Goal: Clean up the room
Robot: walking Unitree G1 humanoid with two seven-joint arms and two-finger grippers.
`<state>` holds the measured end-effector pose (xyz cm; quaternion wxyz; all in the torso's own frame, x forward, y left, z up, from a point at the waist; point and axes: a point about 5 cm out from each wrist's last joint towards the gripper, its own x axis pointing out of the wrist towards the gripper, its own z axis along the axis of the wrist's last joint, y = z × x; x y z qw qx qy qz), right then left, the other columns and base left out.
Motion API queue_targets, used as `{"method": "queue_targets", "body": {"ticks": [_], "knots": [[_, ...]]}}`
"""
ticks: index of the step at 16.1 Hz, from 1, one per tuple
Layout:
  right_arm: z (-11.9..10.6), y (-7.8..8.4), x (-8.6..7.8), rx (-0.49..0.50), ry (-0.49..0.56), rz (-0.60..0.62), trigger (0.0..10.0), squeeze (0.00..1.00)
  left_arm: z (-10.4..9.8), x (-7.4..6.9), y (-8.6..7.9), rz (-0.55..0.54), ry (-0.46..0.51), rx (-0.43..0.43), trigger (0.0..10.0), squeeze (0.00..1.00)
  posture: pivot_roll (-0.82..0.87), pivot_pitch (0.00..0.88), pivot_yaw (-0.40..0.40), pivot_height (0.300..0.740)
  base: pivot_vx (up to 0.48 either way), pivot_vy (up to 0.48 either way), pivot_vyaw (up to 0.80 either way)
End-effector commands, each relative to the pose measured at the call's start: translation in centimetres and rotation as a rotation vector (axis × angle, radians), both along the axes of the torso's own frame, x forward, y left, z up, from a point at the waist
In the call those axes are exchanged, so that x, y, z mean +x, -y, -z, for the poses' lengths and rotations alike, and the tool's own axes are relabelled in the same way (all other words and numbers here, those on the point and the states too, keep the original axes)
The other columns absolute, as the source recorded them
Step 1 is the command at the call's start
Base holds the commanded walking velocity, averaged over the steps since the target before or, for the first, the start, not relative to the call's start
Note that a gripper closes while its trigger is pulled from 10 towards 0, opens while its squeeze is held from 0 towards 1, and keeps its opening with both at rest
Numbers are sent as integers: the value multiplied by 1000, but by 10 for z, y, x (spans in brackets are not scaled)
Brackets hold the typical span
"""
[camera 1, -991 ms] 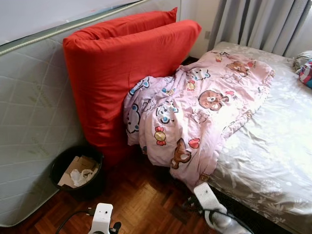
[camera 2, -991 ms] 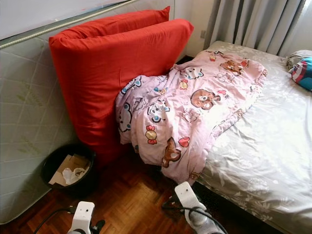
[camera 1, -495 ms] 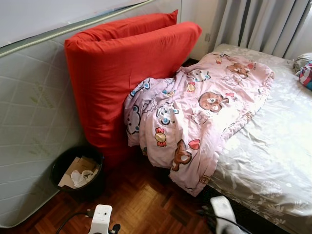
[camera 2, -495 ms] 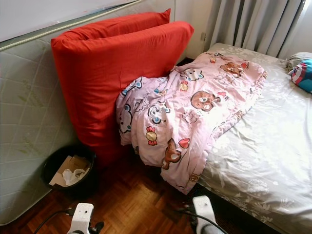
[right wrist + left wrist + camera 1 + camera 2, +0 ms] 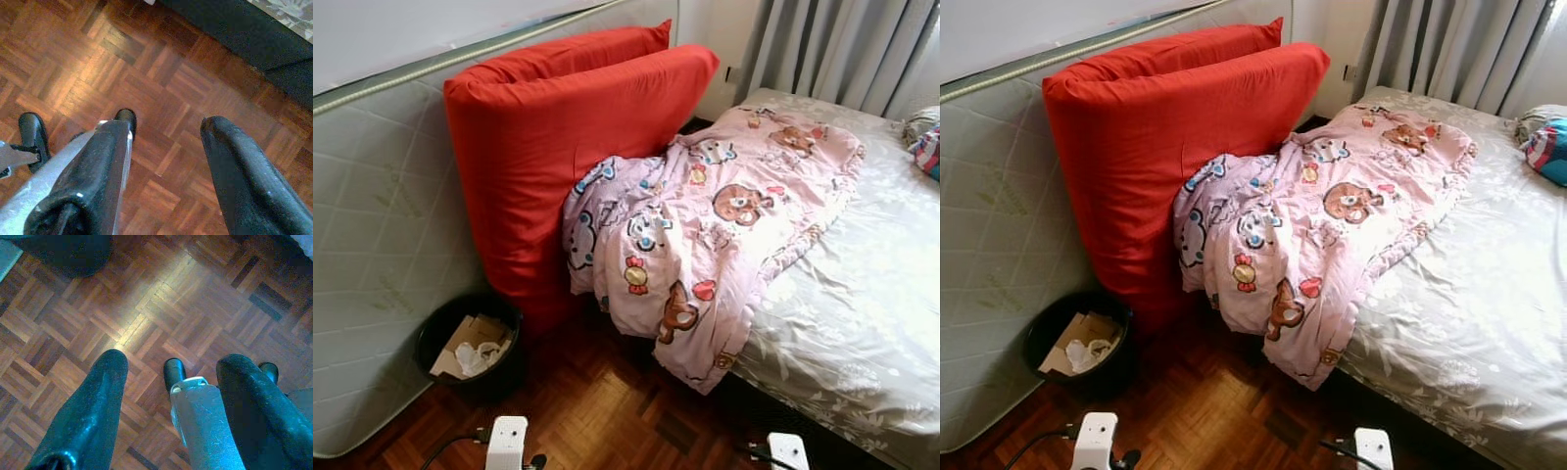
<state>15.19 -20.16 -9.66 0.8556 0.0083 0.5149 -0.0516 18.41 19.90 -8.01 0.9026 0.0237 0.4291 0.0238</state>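
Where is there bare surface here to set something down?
The grey bedsheet right of the pink cartoon blanket is bare up to the pillows. The parquet floor between the black bin and the bed is free. The blanket's side of the bed and the red mattress corner are crowded.

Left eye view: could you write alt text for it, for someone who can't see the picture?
A pink cartoon-print blanket lies rumpled on a bed, spilling over its edge toward a parquet floor. A red-covered mattress leans upright beside it against a quilted grey mattress, with a black waste bin holding cardboard and paper at their foot.
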Motion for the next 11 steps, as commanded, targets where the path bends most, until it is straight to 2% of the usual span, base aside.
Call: {"method": "queue_targets", "body": {"ticks": [1, 4, 6, 11], "knots": [[-1, 3, 1, -17, 1, -16, 10000, 0, 3, -5, -3, -14, -27, 4, 10000, 0, -78, 35, -10, 740, 0, 0, 0], [-2, 3, 4, -32, 10, -49, 10000, 0, 2, -5, -3, -14, -27, 4, 10000, 0, -79, 33, -9, 740, 0, 0, 800], [-1, -5, 5, -17, 27, -57, 10000, 0, 2, -4, -3, -16, -27, 4, 10000, 0, -76, 30, -11, 740, 0, 0, 800], [-2, -6, 7, -17, 27, -75, 10000, 0, 2, -3, -2, -14, -25, 2, 10000, 0, -79, 17, -6, 740, 0, 0, 800]]}}
